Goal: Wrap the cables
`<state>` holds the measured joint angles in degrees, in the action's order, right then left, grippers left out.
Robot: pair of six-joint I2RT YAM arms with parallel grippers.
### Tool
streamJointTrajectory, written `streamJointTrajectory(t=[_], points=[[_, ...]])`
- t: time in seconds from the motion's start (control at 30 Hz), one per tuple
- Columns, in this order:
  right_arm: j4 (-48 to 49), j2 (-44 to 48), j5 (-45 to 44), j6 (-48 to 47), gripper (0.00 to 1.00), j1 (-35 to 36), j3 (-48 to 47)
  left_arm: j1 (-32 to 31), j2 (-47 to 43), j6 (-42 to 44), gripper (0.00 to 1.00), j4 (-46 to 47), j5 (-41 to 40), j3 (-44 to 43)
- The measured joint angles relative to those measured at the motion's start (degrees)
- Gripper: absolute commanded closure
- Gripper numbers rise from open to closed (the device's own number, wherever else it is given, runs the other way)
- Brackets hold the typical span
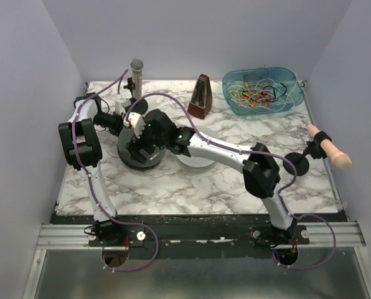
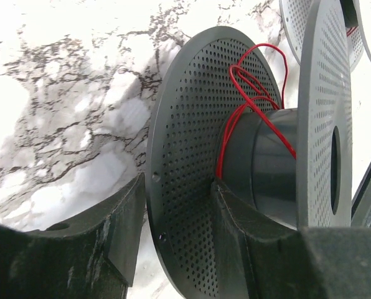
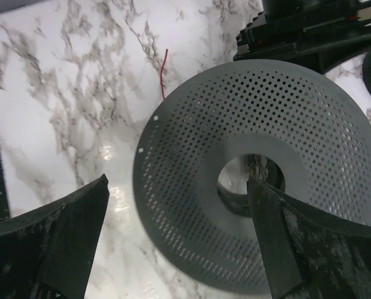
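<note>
— Grippers first: how do they stand at the spool point(image 1: 142, 149)?

— Left gripper point(image 2: 178, 187) is letting go of one flange point(image 2: 185, 124) of the spool. Its fingers point(image 2: 120, 230) straddle that perforated disc, with the jaws about half closed. Right gripper point(image 3: 178, 187) is spread as wide as it goes and has hold of nothing. It hangs over the spool with a finger at either side; whether they touch it I cannot tell.

— And the cable being wrapped?

— Red cable point(image 2: 254, 103) lies in loose loops against that flange and runs down onto the dark hub point(image 2: 269, 156). From the right wrist, a loose end point(image 3: 164, 71) shows on the marble table point(image 3: 61, 93) just beside the spool.

— What lies past the spool?

— White spool point(image 1: 195, 161) sits just right of it, partly under the right arm. Beyond the spool stands a metronome point(image 1: 201, 96), and beyond it to the left an upright mic point(image 1: 136, 73). Farthest off, beyond and right of the spool, a blue bin point(image 1: 235, 107) holds the other cables point(image 1: 257, 94) in a yellow, red, green and black tangle.
</note>
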<state>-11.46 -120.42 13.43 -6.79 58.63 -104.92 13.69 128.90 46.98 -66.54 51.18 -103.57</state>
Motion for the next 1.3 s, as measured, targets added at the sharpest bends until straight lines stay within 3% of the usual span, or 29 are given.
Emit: streamJointTrajectory(t=[0.17, 0.47, 0.73, 1.07, 1.17, 1.3], points=[[-2.19, -7.26, 2.03, -4.09, 0.01, -0.15, -4.74, -1.53, -0.66, 1.36, 0.47, -1.03, -1.05, 0.96], [-4.70, -8.81, 7.98, -5.25, 0.10, -0.48, -4.02, -1.86, -0.66, 2.34, 0.42, -1.49, -2.73, 0.96], [-7.02, -8.90, 9.73, -5.73, 0.12, -0.42, -0.44, -2.10, -0.39, 0.44, 0.39, 8.61, -12.13, 0.33], [-6.99, -8.76, 9.81, -6.08, 0.12, -0.35, -0.13, -0.09, -1.57, -5.46, 0.42, 13.57, -14.10, 0.07], [-6.69, -8.76, 9.81, -5.44, 0.12, -0.35, -0.13, 2.29, -4.96, -3.08, 0.43, 10.97, -14.05, 0.07], [-6.47, -8.76, 9.84, -4.72, 0.11, -0.35, -0.11, 6.05, -11.96, 6.78, 0.41, 5.20, -12.98, 1.51]])
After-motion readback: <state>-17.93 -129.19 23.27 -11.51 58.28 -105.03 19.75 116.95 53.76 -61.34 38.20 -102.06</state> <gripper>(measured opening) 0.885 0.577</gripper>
